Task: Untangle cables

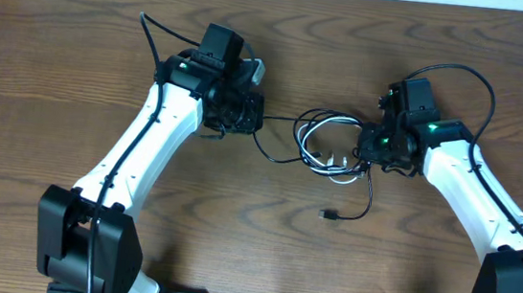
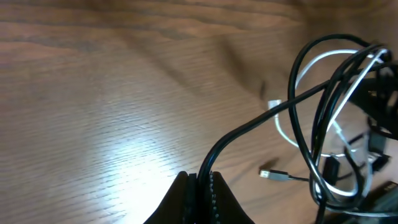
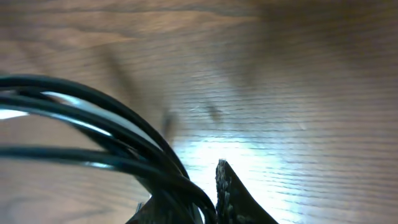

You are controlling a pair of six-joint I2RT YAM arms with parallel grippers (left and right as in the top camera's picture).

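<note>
A black cable (image 1: 276,157) and a white cable (image 1: 341,178) hang tangled in loops above the middle of the table. My left gripper (image 1: 247,118) sits at their left. In the left wrist view it (image 2: 202,190) is shut on one strand of the black cable (image 2: 249,127), which climbs right into the loops with the white cable (image 2: 283,127). My right gripper (image 1: 370,147) is at the tangle's right edge. In the right wrist view it (image 3: 202,208) is shut on a bundle of black strands (image 3: 124,118) with a pale strand among them. One fingertip (image 3: 225,186) shows.
A loose black plug end (image 1: 329,214) lies on the wood in front of the tangle, and a silver-tipped plug (image 2: 273,175) shows in the left wrist view. Both white arms (image 1: 136,154) reach in from the near corners. The wooden table (image 1: 251,251) ends at the far edge.
</note>
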